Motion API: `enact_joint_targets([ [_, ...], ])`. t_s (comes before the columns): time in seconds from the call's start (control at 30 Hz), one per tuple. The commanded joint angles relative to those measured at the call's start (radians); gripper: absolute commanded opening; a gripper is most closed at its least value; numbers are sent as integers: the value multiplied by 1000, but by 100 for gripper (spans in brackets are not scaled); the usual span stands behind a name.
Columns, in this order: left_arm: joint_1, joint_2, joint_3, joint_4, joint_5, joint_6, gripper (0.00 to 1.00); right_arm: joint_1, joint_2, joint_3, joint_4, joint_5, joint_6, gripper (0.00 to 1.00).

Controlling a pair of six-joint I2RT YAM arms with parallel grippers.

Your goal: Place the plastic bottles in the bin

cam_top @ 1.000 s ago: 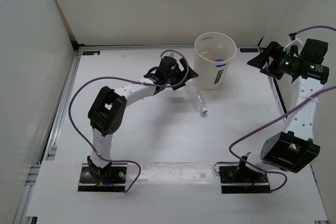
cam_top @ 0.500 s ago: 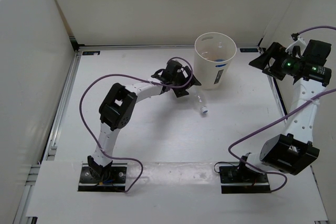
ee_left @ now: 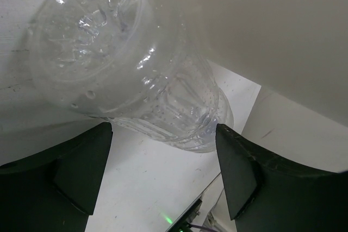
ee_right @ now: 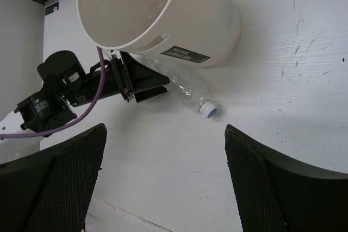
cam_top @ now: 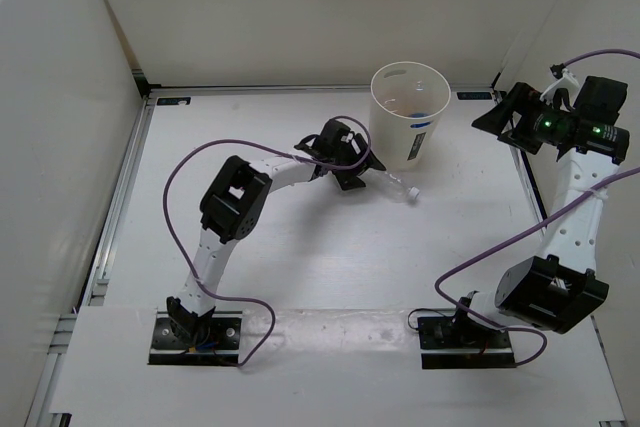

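The task looks well along. In the top view only one plastic bottle [cam_top: 396, 186] shows outside the bin [cam_top: 396, 139]: a plain clear one lying on its side on the surface [cam_top: 300, 257], just below the bin's base at upper centre, its cap pointing lower right. A bluish speck shows inside the bin, too small to identify. The left end effector [cam_top: 366, 175] has its jaws on either side of the bottle's base. The left wrist view does not settle whether they are clamped on it or only bracketing it. The right end effector [ee_right: 166, 134] hangs at upper right with its jaws wide apart and nothing between them. Lifting this bottle over the rim and dropping it in appears to remain.
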Motion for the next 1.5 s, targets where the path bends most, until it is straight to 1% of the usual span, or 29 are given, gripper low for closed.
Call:
enact_joint_targets([
  [0.0,-2,10,29,-31,22,3,86,-5,-14,-1,2,3,-14,90],
  [0.2,1,43,72,-56,22,-7,86,2,-15,-3,-1,2,-19,90],
  [0.33,22,1,43,-40,-18,-16,86,-1,-15,-6,-1,3,-22,90],
  [0.4,28,-3,35,-42,-33,-17,89,-7,-14,-17,2,-3,-16,90],
  [0.6,42,-3,35,-39,-64,-46,91,-8,-12,-20,5,-6,-17,90],
  [0.63,44,-5,35,-34,-72,-46,96,-10,-12,-20,7,-8,-17,90],
  [0.7,47,-8,41,-28,-87,-51,97,-11,-12,-24,7,-9,-17,90],
  [0.97,58,-42,17,4,-125,-43,97,-25,-9,-38,19,-20,-5,90],
  [1.1,67,-7,31,-4,-116,-76,98,-21,-6,-37,14,-17,-8,90],
  [1.23,73,50,86,-16,-84,-102,98,-21,-7,-35,8,-15,-12,90],
  [1.47,76,92,117,-40,-43,-109,86,-28,-8,-40,5,-11,-16,90],
])
